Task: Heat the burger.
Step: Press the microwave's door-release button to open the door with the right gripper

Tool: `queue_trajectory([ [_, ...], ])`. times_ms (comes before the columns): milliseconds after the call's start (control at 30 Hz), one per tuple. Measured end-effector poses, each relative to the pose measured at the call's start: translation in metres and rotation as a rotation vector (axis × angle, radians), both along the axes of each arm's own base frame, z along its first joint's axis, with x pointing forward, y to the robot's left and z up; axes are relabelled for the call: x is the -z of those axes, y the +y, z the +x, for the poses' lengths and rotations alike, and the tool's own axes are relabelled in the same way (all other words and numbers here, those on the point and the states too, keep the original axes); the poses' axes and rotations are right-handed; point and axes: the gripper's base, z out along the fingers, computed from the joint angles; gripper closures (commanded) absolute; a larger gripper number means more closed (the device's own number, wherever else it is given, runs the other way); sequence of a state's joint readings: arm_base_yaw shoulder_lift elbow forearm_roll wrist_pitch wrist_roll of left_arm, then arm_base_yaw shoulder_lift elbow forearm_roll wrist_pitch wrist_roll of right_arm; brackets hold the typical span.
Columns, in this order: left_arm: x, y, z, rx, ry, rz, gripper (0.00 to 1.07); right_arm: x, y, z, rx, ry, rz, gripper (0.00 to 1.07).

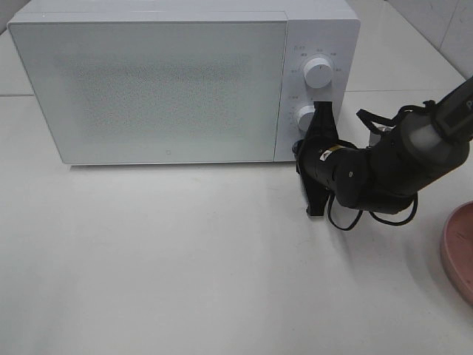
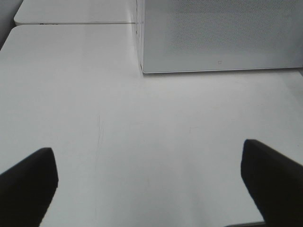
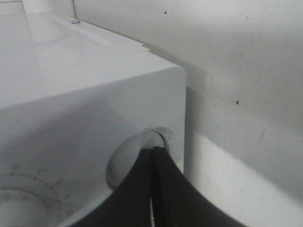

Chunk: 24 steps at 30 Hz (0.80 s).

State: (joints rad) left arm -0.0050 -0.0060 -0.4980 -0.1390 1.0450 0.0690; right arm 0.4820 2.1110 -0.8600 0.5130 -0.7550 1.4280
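Observation:
The burger is out of view in all three views. A white microwave (image 1: 162,89) stands at the back of the table with its door closed. My right gripper (image 1: 323,111) is shut, and its fingertips rest against the right side of the lower knob (image 1: 304,118). The right wrist view shows the shut gripper (image 3: 154,151) pressed at that knob (image 3: 135,151), with nothing between the fingers. My left gripper (image 2: 151,189) is open over bare table, in front of the microwave's corner (image 2: 142,66), and it holds nothing.
An upper knob (image 1: 318,72) sits above the lower one on the control panel. A pink plate (image 1: 462,251) shows at the right edge of the table. The right arm (image 1: 384,166) stretches in from the right. The white table (image 1: 185,259) spreads in front of the microwave.

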Motion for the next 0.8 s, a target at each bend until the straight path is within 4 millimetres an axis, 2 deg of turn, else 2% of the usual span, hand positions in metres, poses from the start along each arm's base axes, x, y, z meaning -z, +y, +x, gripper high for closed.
queue_trajectory([
  [500, 0.0, 0.0, 0.0, 0.0, 0.0, 0.0, 0.03, -0.001, -0.002, 0.002, 0.053, -0.036, 0.006, 1.07],
  [800, 0.0, 0.0, 0.0, 0.0, 0.0, 0.0, 0.03, 0.001, 0.006, 0.012, 0.063, -0.023, -0.024, 1.06],
])
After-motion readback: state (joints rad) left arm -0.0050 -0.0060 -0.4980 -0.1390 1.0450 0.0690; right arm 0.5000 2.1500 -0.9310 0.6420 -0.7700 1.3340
